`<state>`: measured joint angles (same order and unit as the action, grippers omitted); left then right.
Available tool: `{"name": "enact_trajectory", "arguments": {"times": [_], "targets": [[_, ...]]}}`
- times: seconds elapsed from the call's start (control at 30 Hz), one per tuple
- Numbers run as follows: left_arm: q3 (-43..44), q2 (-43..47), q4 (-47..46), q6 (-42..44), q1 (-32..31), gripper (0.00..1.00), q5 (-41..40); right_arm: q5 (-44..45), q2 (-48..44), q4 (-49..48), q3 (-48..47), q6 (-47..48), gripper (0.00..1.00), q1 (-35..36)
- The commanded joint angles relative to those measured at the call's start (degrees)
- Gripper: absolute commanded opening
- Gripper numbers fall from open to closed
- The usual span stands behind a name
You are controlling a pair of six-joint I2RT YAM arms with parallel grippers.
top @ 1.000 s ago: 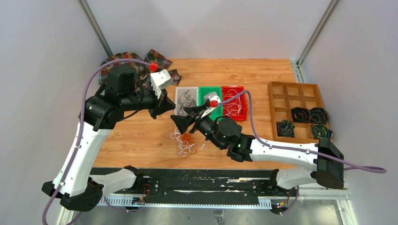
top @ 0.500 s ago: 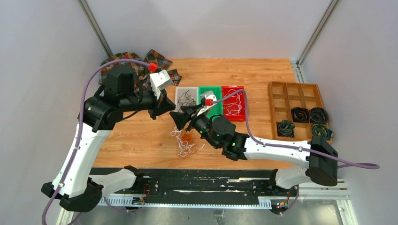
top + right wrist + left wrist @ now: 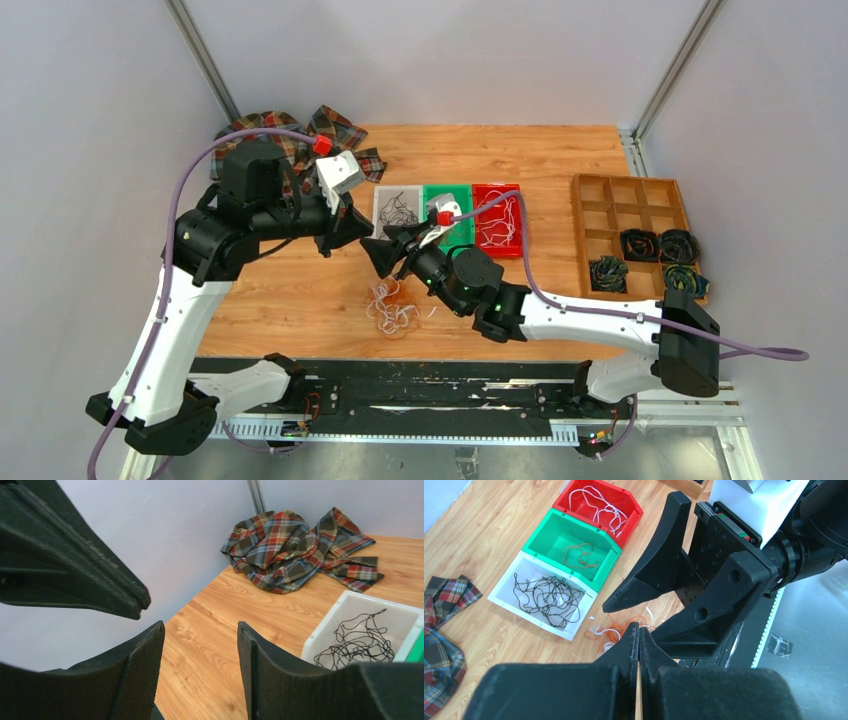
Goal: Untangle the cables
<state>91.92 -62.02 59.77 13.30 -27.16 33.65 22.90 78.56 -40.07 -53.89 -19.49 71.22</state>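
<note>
Noted a leftward shift and narrowing of the right gripper (image 3: pixel 200 630), now tip to tip with the left gripper (image 3: pixel 639 630) above the loose cables (image 3: pixel 392 310) heaped on the table (image 3: pixel 560 160). Found left fingers (image 3: pixel 624 650) pressed tight, any strand between them too fine to confirm; right jaws spread, nothing inside. Judged mid-separation of one strand: next calls for closing the right jaws beside the left tips, then drawing apart gently.

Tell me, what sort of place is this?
Probably a robotics lab test booth: a left arm and right arm mounted on a metal frame along the front edge of a wooden table, plain grey walls boxing it in, and a white bin, green bin and red bin holding sorted cables.
</note>
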Motion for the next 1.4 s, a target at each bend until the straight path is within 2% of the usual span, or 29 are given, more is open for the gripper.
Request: {"name": "enact_trajectory", "arguments": {"times": [0.0,0.13,0.3,0.33,0.4,0.5,0.53,0.67,0.77,0.97,1.13,1.23,1.37], "targets": [[0.68,0.79,-0.27,0.43,-0.44,0.01,0.36,-4.66,-2.02,-2.61,-0.84,-0.02,0.56,-0.21],[0.83,0.77,-0.27,0.70,-0.44,0.01,-0.01,-4.01,-2.61,-1.15,-0.21,-0.18,0.51,-0.21],[-3.23,1.46,-0.03,5.07,-0.44,0.01,-4.88,1.65,-4.05,6.16,2.39,-1.43,0.53,-1.14],[-4.99,1.28,-0.08,5.82,-0.41,0.07,-6.32,2.16,-4.79,6.75,4.00,-2.34,0.53,-1.69],[-9.54,0.58,0.00,7.17,-0.39,0.31,-8.92,5.49,-6.75,7.66,7.54,-3.78,0.53,-2.55],[-16.98,-1.18,-0.20,10.72,-0.12,0.53,-11.48,10.75,-10.09,10.84,12.83,-4.31,0.52,-3.01],[-19.51,-1.94,-0.63,12.10,0.21,0.56,-12.05,12.30,-11.18,12.24,14.16,-4.84,0.52,-3.16],[-28.48,-5.71,-6.39,16.02,2.82,0.59,-14.65,15.93,-15.55,16.85,18.48,-7.17,0.51,-4.02],[-31.36,-10.09,-11.38,15.68,4.14,0.59,-15.07,16.88,-18.62,17.44,20.92,-7.73,0.50,-4.15],[-32.63,-20.35,-21.86,5.08,4.86,0.59,-14.22,16.72,-21.01,19.77,21.54,-7.63,0.47,-4.25],[-32.75,-27.84,-24.94,-2.97,6.61,0.59,-14.14,16.71,-22.86,20.69,21.92,-7.23,0.45,-4.23],[-33.51,-30.12,-26.62,-6.21,8.41,0.59,-14.15,16.82,-23.90,20.50,22.41,-6.94,0.45,-4.25],[-34.69,-31.24,-29.87,-9.83,10.17,0.59,-9.46,16.78,-23.80,19.84,22.60,-6.46,0.44,-4.25]]}}
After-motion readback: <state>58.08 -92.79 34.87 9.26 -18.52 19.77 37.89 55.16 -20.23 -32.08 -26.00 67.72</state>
